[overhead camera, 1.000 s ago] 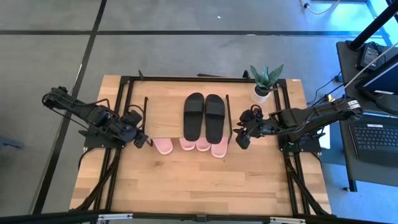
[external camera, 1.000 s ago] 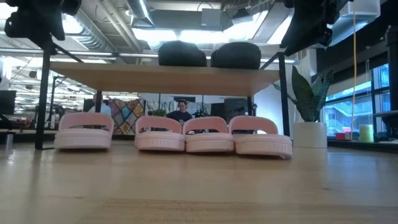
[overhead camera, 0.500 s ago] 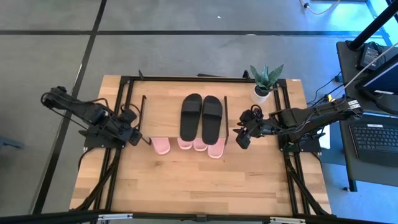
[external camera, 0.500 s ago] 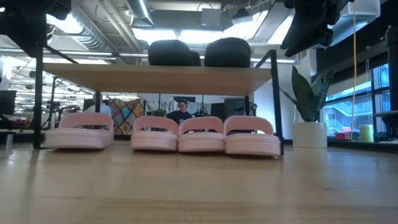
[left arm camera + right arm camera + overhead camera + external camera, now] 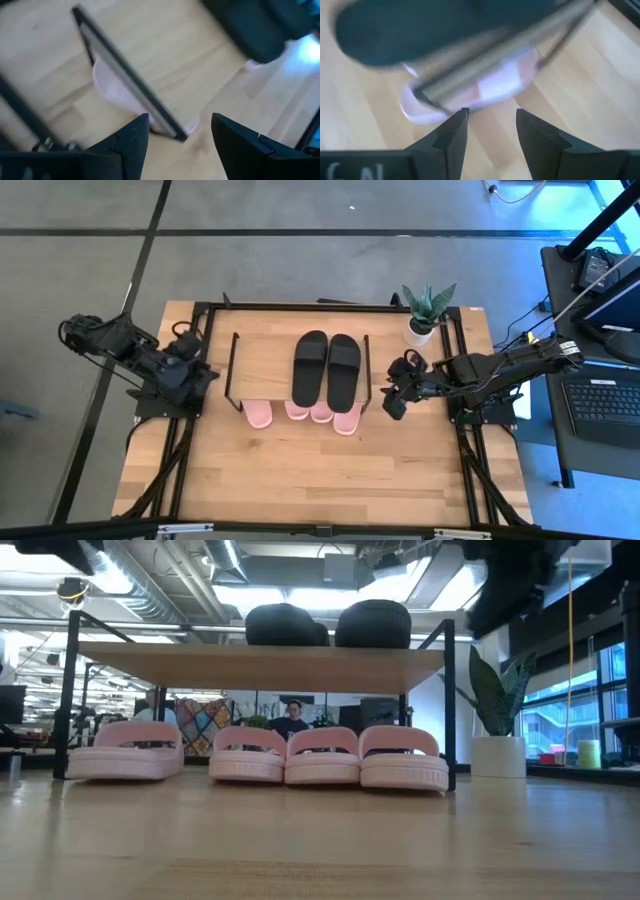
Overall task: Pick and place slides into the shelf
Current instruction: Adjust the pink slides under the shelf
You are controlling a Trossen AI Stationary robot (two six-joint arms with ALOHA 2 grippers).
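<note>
Hovering at either end of the shelf [image 5: 262,358], my two tools hold nothing — the left tool [image 5: 205,373] sits at center-left of the overhead frame, just off the shelf's left legs, fingers [image 5: 131,142] spread wide with bare wood, a black wire leg and part of a pink slide showing between them. My right tool [image 5: 391,398] hangs right of center, just beside the shelf's right edge, its fingers [image 5: 451,137] parted around empty air, with a pink slide and a wire leg beyond.

On the shelf's light wood top, mid-frame, lies the black pair [image 5: 327,367], side by side. Beneath the board, four pink slides [image 5: 285,754] stand in a row on the surface — three touching one another toward the right, one [image 5: 126,749] set apart at the left — their ends poking out past the board's lower edge in the overhead view.

At upper right of the surface stands a potted plant [image 5: 424,315] in a white pot. A person [image 5: 291,719] shows in the room behind the shelf.
</note>
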